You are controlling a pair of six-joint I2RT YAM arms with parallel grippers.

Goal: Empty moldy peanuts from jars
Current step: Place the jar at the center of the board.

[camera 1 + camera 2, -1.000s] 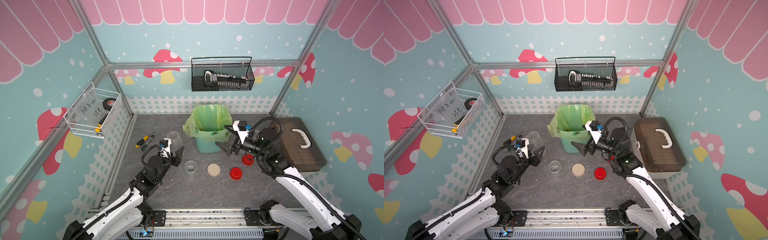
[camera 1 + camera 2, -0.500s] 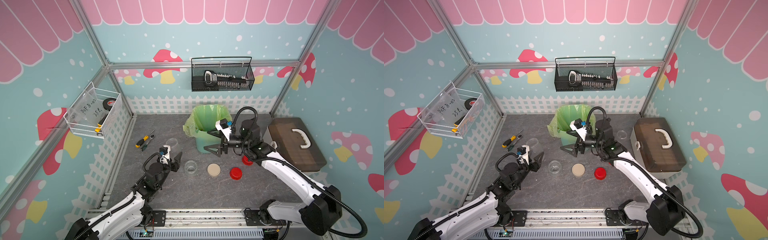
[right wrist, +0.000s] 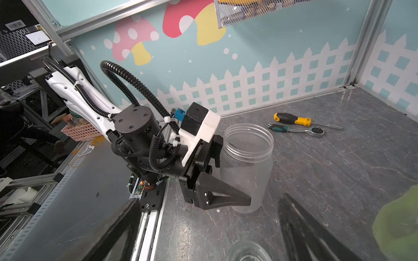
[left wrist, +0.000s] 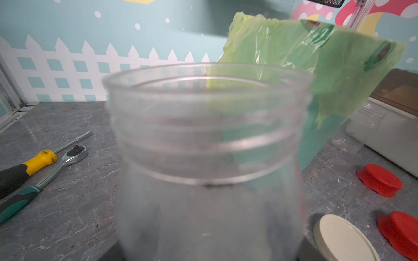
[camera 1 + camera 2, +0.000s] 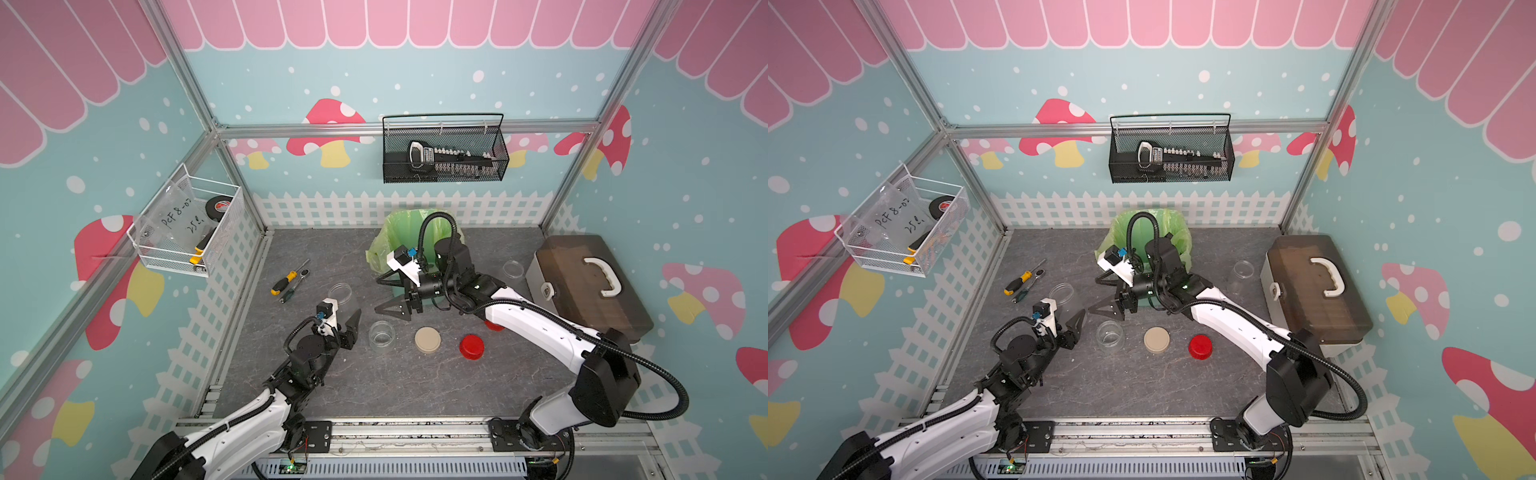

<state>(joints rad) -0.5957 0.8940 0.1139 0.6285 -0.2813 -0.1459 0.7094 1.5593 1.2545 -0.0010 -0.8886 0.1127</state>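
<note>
Clock read from a top view, 12 at the back wall. Left gripper [image 3: 235, 171] is clamped on a lidless clear jar [image 5: 341, 293], upright; we can't tell if its base touches the tabletop [image 5: 415, 386]. That jar sits at 10 o'clock of the middle jar [image 5: 381, 336], which stands open and alone. Right gripper [image 5: 377, 297] has its fingers spread wide with nothing between them, hanging just at 12 of the middle jar and pointing toward 9. The third jar [image 5: 513, 270] stands at 2 o'clock, beside the brown toolbox [image 5: 582, 282]. Beige lid [image 5: 427, 340] and red lid [image 5: 471, 346] lie at 3 of the middle jar, and a second red lid [image 5: 492, 325] is half under the right arm. Green-bagged bin [image 5: 392, 232] is at 12. Peanuts aren't discernible.
</note>
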